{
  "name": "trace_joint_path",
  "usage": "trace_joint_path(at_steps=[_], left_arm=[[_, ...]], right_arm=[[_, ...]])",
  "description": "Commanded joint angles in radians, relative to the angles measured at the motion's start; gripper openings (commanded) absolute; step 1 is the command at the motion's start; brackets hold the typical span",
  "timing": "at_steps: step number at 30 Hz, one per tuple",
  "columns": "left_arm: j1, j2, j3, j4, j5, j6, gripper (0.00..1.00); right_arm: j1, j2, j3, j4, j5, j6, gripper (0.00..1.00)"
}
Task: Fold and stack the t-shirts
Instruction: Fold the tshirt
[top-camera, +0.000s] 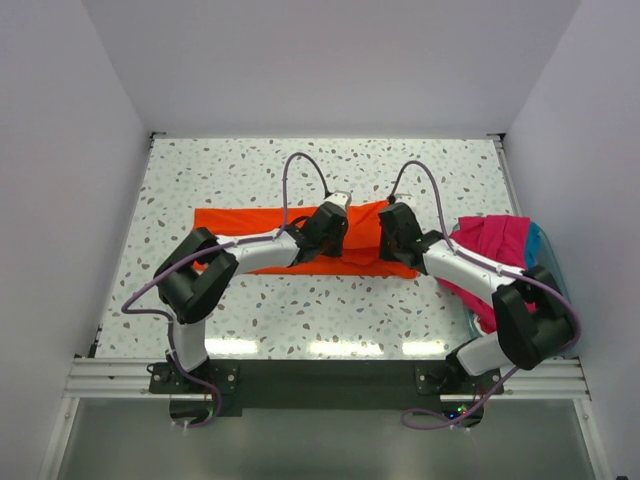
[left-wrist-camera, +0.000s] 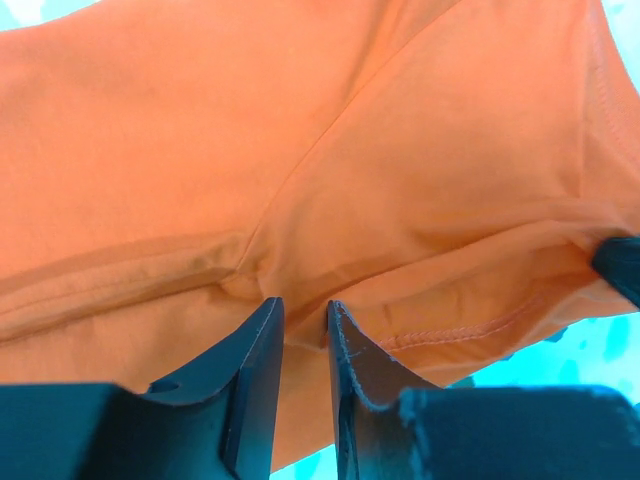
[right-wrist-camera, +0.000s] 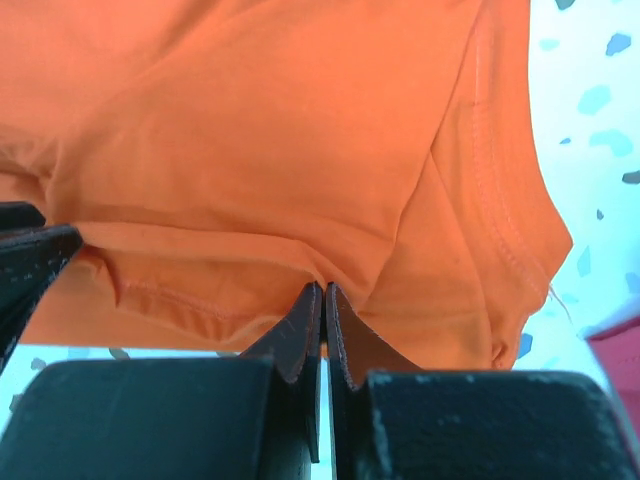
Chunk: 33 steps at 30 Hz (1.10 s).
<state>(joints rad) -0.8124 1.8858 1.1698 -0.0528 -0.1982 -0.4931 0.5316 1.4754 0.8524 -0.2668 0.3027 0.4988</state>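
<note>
The bright orange t-shirt (top-camera: 240, 225) lies across the middle of the table, folded into a long band. My left gripper (top-camera: 328, 232) and right gripper (top-camera: 393, 235) sit side by side on its right part. In the left wrist view the left gripper (left-wrist-camera: 305, 305) is over the orange cloth (left-wrist-camera: 300, 130), jaws narrowly apart. In the right wrist view the right gripper (right-wrist-camera: 323, 288) is shut tight on a fold of the orange cloth (right-wrist-camera: 250, 120) near its hem. A magenta-pink t-shirt (top-camera: 495, 240) lies heaped in the bin at the right.
The teal plastic bin (top-camera: 541, 247) stands at the table's right edge, under the right arm's elbow. White walls close in the table at the back and both sides. Speckled tabletop (top-camera: 300, 310) shows in front of the shirt.
</note>
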Motion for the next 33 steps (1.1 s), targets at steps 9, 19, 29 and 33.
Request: trace_joint_path(at_steps=[9, 19, 29, 33], left_arm=[[-0.005, -0.12, -0.093, 0.01, -0.001, 0.014, 0.29], [0.106, -0.254, -0.044, -0.12, -0.055, 0.053, 0.49], [0.255, -0.05, 0.146, -0.321, -0.222, 0.034, 0.39], [0.28, -0.002, 0.146, -0.324, -0.216, 0.025, 0.38]], right_arm=[[0.005, -0.158, -0.133, 0.018, -0.059, 0.046, 0.23], [0.004, -0.193, 0.017, -0.095, -0.031, 0.044, 0.4], [0.004, 0.082, 0.119, -0.014, -0.109, 0.09, 0.38], [0.004, 0.106, 0.079, 0.015, -0.126, 0.101, 0.38]])
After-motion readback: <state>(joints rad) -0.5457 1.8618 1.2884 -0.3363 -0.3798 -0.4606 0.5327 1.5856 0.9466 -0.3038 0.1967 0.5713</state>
